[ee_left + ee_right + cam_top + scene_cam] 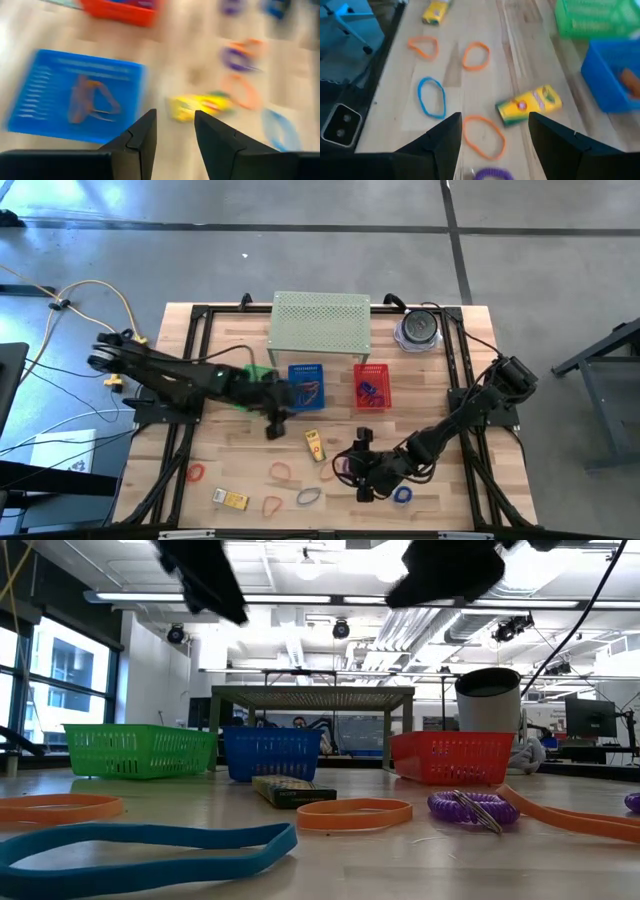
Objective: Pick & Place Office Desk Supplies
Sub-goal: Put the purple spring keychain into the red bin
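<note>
High view: the left gripper (274, 427) is held with jaws apart and empty beside the blue basket (307, 384), where orange bands (310, 391) are sorted, while the right gripper's (362, 480) jaws are spread above loose bands.

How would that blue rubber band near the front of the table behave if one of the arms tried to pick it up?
The blue rubber band is a thin loop lying flat and wavy on the table, so it would probably sag from the fingers. It looks very light. Lying so flat, it may be hard to pinch and could slide if pushed.
</note>
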### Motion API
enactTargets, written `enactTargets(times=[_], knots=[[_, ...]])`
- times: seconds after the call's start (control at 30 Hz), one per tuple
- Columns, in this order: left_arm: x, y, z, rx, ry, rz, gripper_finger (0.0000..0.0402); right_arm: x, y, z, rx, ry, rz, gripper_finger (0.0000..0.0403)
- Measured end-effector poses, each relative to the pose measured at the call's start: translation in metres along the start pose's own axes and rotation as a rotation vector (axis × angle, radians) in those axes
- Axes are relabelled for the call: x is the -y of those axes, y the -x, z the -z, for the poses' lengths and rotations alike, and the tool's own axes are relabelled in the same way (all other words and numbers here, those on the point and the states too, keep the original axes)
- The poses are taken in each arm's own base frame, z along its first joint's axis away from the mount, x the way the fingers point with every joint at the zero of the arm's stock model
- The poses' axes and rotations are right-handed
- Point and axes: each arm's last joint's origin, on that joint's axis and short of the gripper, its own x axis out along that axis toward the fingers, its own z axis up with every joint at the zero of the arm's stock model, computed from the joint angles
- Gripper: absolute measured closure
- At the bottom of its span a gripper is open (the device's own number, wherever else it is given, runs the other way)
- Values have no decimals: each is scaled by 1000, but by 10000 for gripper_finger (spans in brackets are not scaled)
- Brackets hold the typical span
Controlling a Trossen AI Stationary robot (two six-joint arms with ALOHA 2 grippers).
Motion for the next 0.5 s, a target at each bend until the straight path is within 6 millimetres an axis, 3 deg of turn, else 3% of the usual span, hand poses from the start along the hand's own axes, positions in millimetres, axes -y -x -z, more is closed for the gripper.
enactTargets(times=[0.27,0.5], knots=[[59,19,35,-116,-82,217,274,18,5,11,-226,-240,24,183],[95,20,64,-145,-197,236,274,23,22,24,-564,-464,-39,183]])
